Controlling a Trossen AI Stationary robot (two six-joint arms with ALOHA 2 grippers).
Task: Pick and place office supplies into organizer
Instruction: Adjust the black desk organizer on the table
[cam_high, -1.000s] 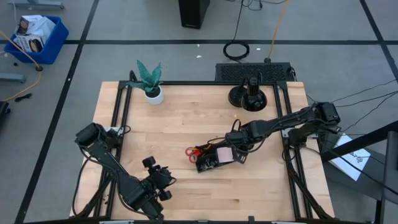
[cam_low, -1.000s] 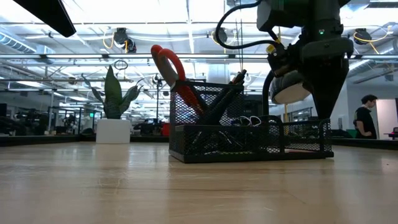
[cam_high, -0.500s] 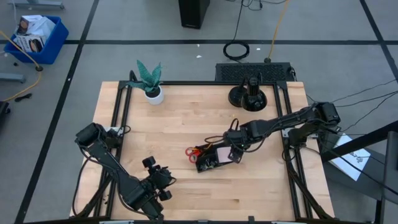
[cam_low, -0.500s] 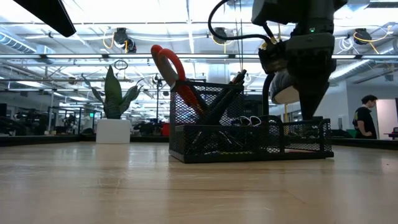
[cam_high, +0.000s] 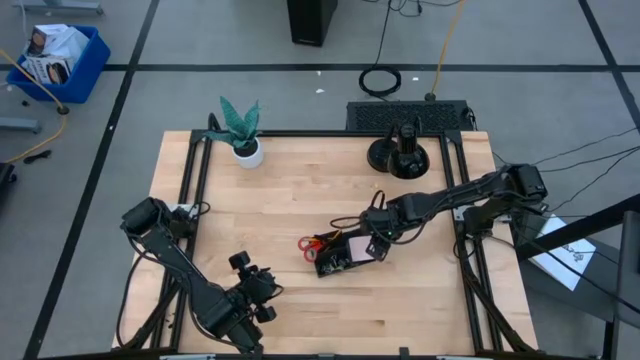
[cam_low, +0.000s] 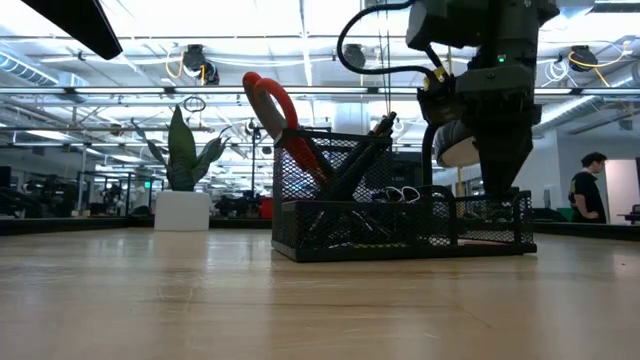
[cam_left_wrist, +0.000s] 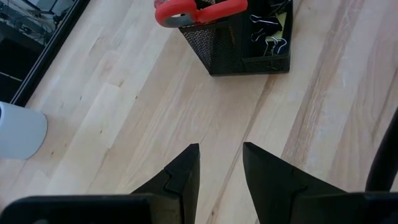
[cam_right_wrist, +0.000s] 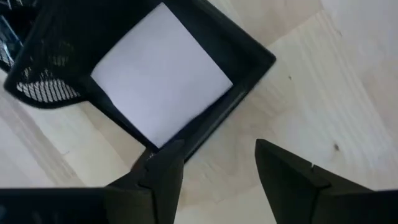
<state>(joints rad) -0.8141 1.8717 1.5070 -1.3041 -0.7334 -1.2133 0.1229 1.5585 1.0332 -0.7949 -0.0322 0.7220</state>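
Table: wood top (cam_high: 290, 200); organizer (cam_high: 345, 254) near its middle
Pad: sticky-note pad (cam_right_wrist: 161, 81) flat in organizer's end compartment
Right gripper (cam_right_wrist: 214, 165): above organizer, part open, empty
Left gripper (cam_left_wrist: 219, 163): parked well away, part open, empty
Tip: lift straight up, clear the mesh rim

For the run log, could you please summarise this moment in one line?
right gripper: open above black mesh organizer | pale sticky-note pad: inside | left gripper: idle

Bare table (cam_high: 270, 210) surrounds the organizer (cam_high: 345, 255); plant (cam_high: 241, 128) and stand (cam_high: 400, 155) sit far.

One organizer (cam_high: 345, 255), one scissors (cam_high: 312, 243), one plant (cam_high: 240, 125).
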